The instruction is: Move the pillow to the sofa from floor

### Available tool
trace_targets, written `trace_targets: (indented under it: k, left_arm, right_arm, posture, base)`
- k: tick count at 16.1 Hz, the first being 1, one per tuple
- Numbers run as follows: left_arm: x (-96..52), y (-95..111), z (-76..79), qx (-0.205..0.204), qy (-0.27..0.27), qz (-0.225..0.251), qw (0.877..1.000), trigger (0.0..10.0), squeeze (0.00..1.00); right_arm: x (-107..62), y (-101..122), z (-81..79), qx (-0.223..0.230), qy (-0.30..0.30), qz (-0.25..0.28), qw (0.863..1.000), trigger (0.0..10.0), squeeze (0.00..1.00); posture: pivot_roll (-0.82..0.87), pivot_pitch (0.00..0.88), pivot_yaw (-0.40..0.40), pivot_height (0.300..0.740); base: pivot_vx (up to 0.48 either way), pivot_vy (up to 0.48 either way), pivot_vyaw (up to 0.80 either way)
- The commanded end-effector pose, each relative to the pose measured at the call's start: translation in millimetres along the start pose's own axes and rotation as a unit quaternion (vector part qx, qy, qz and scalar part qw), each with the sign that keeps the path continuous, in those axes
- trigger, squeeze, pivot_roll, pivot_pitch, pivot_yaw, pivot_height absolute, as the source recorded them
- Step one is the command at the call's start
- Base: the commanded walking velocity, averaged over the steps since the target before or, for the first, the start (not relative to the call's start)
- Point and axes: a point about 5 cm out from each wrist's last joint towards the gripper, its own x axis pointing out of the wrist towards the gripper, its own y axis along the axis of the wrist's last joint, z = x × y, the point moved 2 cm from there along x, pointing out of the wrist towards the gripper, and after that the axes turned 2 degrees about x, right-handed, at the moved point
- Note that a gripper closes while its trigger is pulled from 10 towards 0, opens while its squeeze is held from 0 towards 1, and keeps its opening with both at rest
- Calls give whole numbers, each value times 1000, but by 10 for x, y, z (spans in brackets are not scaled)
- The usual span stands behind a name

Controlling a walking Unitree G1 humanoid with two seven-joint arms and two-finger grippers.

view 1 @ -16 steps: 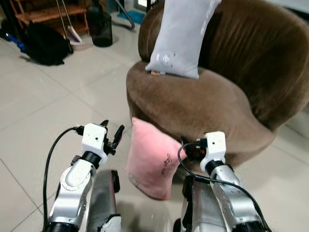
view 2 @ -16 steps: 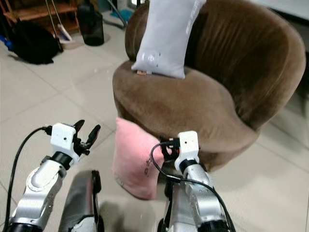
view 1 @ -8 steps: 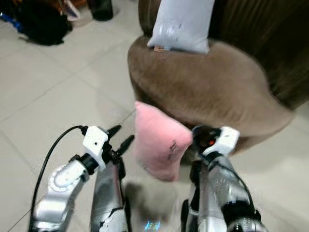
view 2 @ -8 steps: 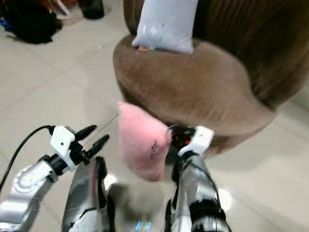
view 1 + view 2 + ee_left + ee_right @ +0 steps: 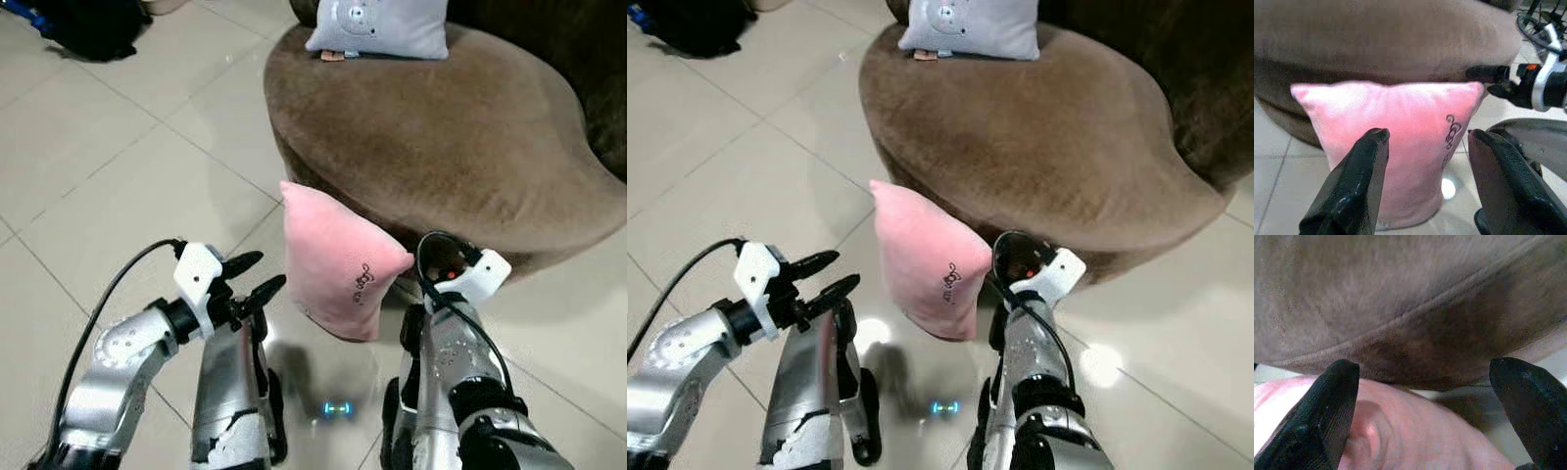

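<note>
Pink pillow upright on the floor, leaning against the sofa, between two open grippers.

Stands with long axis tilted, top against the sofa base. Left gripper just beside the pillow's outer face, fingers spread, aimed straight at it. Right gripper at the pillow's corner nearest the sofa base, fingers wide apart, likely the tighter side. Bare seat above and beyond the pillow, short of the grey cushion; open floor on the left.
</note>
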Motion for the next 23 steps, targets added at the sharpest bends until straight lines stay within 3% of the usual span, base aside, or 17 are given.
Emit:
trace_targets:
  k: [1, 2, 3, 4, 7, 10, 11, 12, 13, 14, 15, 16, 17, 18, 20, 22, 23]
  left_arm:
    - [-20, -199, 40, -16, -7, -23, 1000, 10000, 0]
    - [15, -356, 54, -24, -8, -36, 999, 10000, 0]
    - [86, -613, 94, -35, -3, -58, 998, 10000, 0]
    - [109, -684, 113, -38, -2, -66, 997, 10000, 0]
    - [121, -1049, 131, -59, 16, -120, 991, 10000, 0]
    - [177, -1042, 67, -50, 37, -107, 992, 10000, 0]
    - [219, -940, -89, -41, 88, -83, 992, 10000, 0]
    - [243, -773, -383, -38, 193, -48, 979, 10000, 0]
    - [231, -713, -503, -52, 230, -33, 971, 10000, 0]
    - [95, -473, -820, -50, 253, 5, 966, 10000, 0]
    - [-75, -156, -1106, -19, 249, 40, 967, 10000, 0]
    - [-44, 117, -1195, 13, 233, 55, 971, 10000, 0]
    - [118, 314, -948, 24, 126, 73, 989, 10000, 0]
    - [211, 324, -640, 24, 40, 70, 996, 10000, 0]
    - [245, 325, -277, 10, -52, 66, 996, 10000, 0]
    - [192, 312, -98, -9, -107, 43, 993, 10000, 0]
    - [164, 323, -97, -13, -111, 34, 993, 10000, 0]
  right_arm:
    - [-28, -114, 12, 8, -2, -19, 1000, 10000, 1000]
    - [-23, -158, -21, 15, 2, -26, 1000, 10000, 1000]
    - [-21, -191, -83, 31, 15, -31, 999, 10000, 776]
    - [-20, -194, -101, 33, 20, -31, 999, 10000, 0]
    - [-34, -244, -292, 48, 79, -35, 995, 10000, 0]
    - [-47, -275, -379, 36, 109, -40, 993, 10000, 0]
    - [-41, -266, -381, 34, 110, -39, 993, 10000, 0]
    - [-30, -253, -369, 28, 110, -41, 993, 10000, 0]
    - [-27, -252, -367, 22, 115, -45, 992, 10000, 0]
    - [-14, -247, -361, 6, 123, -54, 991, 10000, 0]
    - [0, -239, -367, -5, 128, -60, 990, 10000, 0]
    - [16, -224, -369, -12, 129, -63, 990, 10000, 0]
    - [36, -204, -371, -21, 133, -68, 989, 10000, 0]
    - [38, -210, -371, -26, 134, -72, 988, 10000, 0]
    - [34, -224, -380, -24, 137, -76, 987, 10000, 0]
    - [17, -275, -416, -13, 148, -87, 985, 10000, 0]
    - [-2, -327, -449, -13, 155, -95, 983, 10000, 0]
  posture:
    - [273, 314, 79, 490]
    - [274, 316, 82, 490]
    - [274, 316, 82, 490]
    - [274, 316, 82, 490]
    - [280, 316, 88, 490]
    - [263, 299, 81, 490]
    - [247, 281, 65, 490]
    - [235, 251, 38, 490]
    - [236, 237, 23, 490]
    - [241, 203, -21, 490]
    - [240, 196, -33, 490]
    - [237, 186, -59, 490]
    - [235, 183, -81, 490]
    - [235, 183, -81, 490]
    - [235, 183, -81, 490]
    - [237, 193, -70, 490]
    - [239, 198, -68, 490]
  base:
    - [0, 0, 0]
    - [0, 0, 0]
    - [0, 0, 0]
    - [0, 0, 0]
    - [0, 0, 0]
    - [0, 0, 0]
    - [0, 0, 0]
    - [0, 0, 0]
    - [0, 0, 0]
    - [0, 0, 0]
    - [0, 0, 0]
    - [0, 0, 0]
    - [0, 0, 0]
    - [0, 0, 0]
    - [0, 0, 0]
    - [0, 0, 0]
    - [0, 0, 0]
